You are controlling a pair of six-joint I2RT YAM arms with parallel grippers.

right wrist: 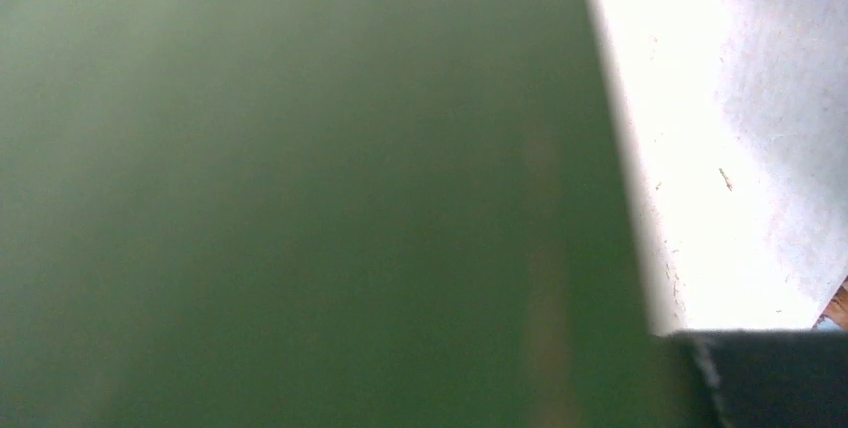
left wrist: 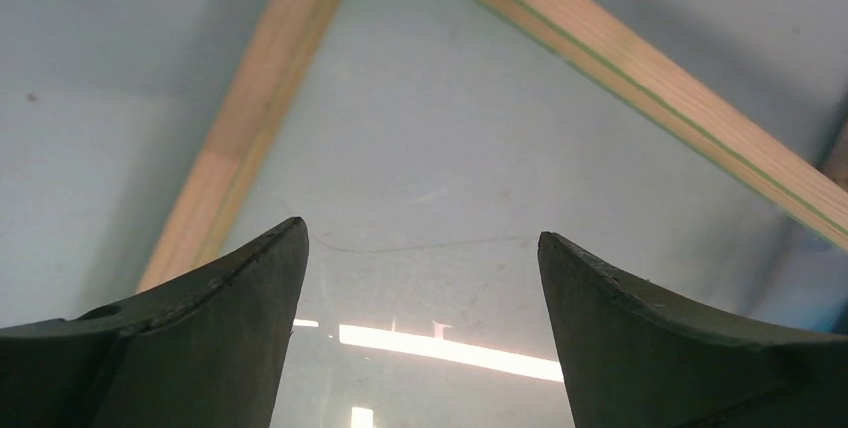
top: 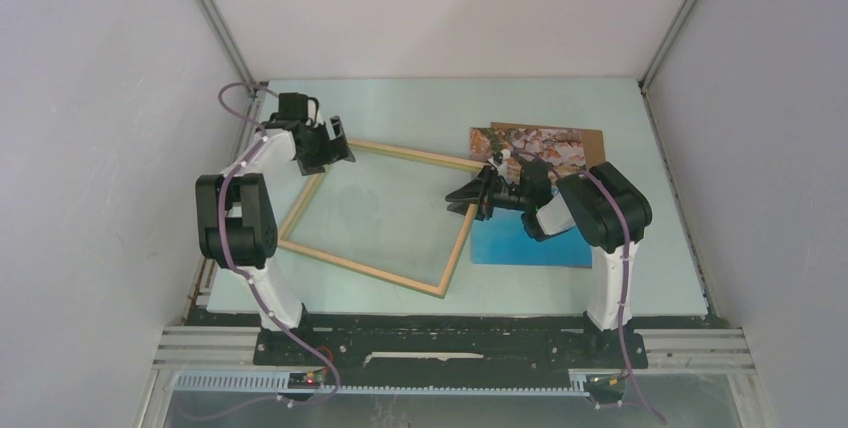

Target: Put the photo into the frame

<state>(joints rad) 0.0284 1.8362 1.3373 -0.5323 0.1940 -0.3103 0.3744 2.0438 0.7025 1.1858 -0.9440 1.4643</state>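
The frame (top: 360,266) is held askew above the table's middle, pale wood face up. My left gripper (top: 345,148) hovers open over its far left corner; the left wrist view shows wide-apart fingers (left wrist: 420,238) above the pane, with two wooden rails (left wrist: 240,138) meeting ahead. My right gripper (top: 462,200) is at the frame's right rail, jaws parted around it. The right wrist view is almost filled by blurred green frame (right wrist: 300,188), with one dark finger (right wrist: 770,378) at the lower right. The photo (top: 510,243), blue water and brown rocks, lies flat under the right arm.
A plain brown board (top: 595,138) pokes out from under the photo's far right corner. White enclosure walls stand close to the table's left, back and right edges. The pale table surface (top: 440,108) stretches behind the frame.
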